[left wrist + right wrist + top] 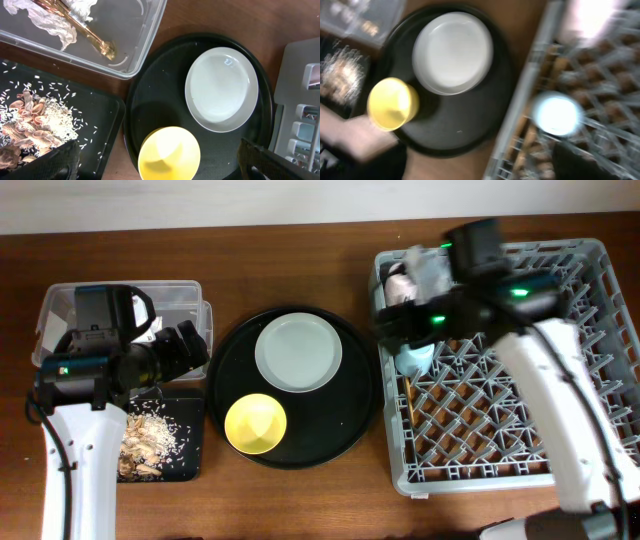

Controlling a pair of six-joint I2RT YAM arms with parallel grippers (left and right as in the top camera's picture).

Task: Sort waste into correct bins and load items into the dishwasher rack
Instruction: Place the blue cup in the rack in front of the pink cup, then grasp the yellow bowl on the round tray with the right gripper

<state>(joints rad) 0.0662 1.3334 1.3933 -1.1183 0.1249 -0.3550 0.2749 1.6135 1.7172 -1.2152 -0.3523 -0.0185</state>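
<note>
Risk: plate lies flat on round black tray; low rim gives poor pinch, so it may slip. Yellow bowl sits just beside it, easily nudged. Left arm hangs over clear tub, left jaws wide, empty. Right arm is above dishwasher rack, near light-blue cup. Right jaws look wide, empty; view blurred.

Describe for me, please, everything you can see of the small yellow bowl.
The yellow bowl is small, round, plain and glossy, plastic by its look. It seems upright and empty. It stands on the round black tray, lower left in the overhead view, near the pale plate but not touching.
</note>
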